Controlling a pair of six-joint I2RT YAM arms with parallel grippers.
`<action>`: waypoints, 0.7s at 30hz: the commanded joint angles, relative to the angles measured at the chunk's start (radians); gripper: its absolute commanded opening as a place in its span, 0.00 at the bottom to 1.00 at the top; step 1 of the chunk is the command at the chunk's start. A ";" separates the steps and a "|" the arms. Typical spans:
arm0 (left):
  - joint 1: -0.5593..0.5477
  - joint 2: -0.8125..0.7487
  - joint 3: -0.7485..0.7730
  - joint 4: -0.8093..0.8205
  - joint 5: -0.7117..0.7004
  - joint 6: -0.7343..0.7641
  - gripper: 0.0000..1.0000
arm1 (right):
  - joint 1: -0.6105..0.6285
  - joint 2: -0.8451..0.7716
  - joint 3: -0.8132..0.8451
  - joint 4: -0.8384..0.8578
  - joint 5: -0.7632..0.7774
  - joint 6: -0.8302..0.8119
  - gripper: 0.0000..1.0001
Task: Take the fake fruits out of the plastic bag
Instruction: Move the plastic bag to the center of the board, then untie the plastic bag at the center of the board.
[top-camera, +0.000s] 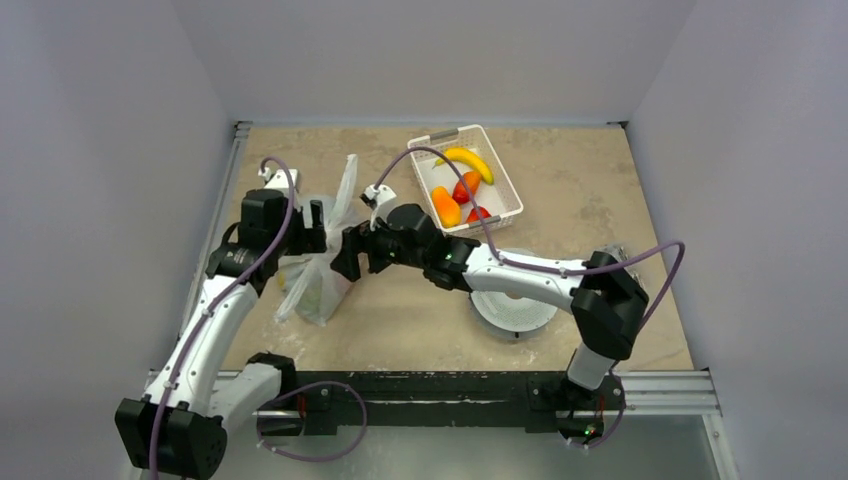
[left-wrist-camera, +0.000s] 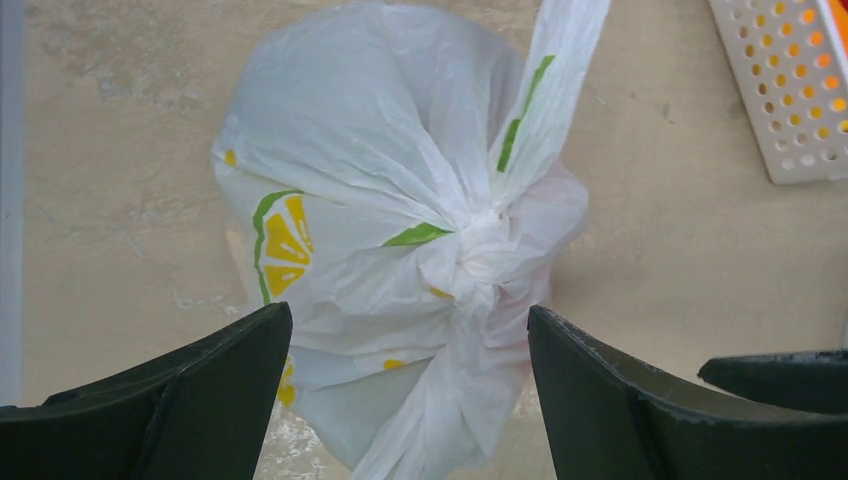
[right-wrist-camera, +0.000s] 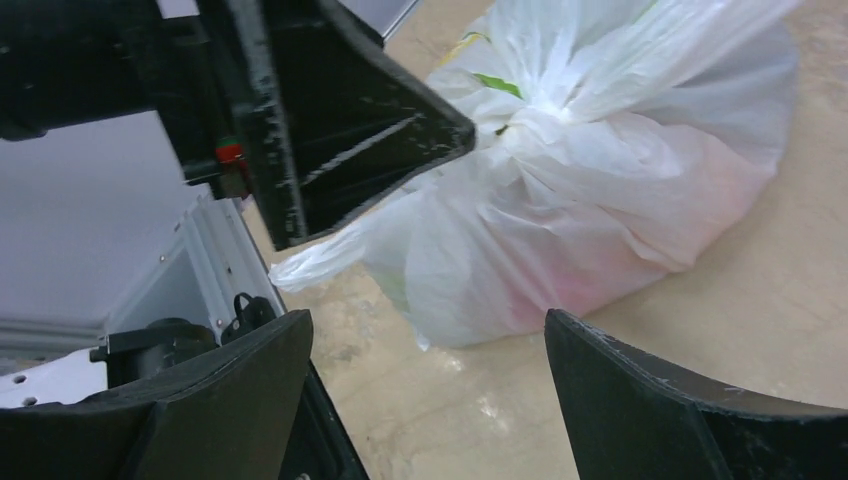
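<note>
Left wrist view showed the plastic bag (left-wrist-camera: 350, 150), likely soft and slippery, tied shut near the left edge of the table (left-wrist-camera: 120, 120), left gripper (left-wrist-camera: 408, 312) and right gripper (right-wrist-camera: 427, 318) both spread, so its knot (left-wrist-camera: 480, 235) looked best to grab.

Soft, even overhead light; faint shadows on the surface (top-camera: 400, 330). The plastic bag (left-wrist-camera: 380, 180) looks bright, slightly washed out; all views sharp.
</note>
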 joint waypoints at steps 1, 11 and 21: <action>0.006 0.053 0.018 0.004 -0.099 0.036 0.89 | 0.027 0.070 0.032 0.164 -0.041 0.032 0.83; 0.050 0.226 0.081 -0.059 0.015 0.032 0.73 | 0.073 0.194 0.088 0.224 0.016 -0.027 0.67; 0.050 0.221 0.073 -0.039 0.097 0.052 0.46 | 0.083 0.260 0.173 0.164 0.184 -0.124 0.63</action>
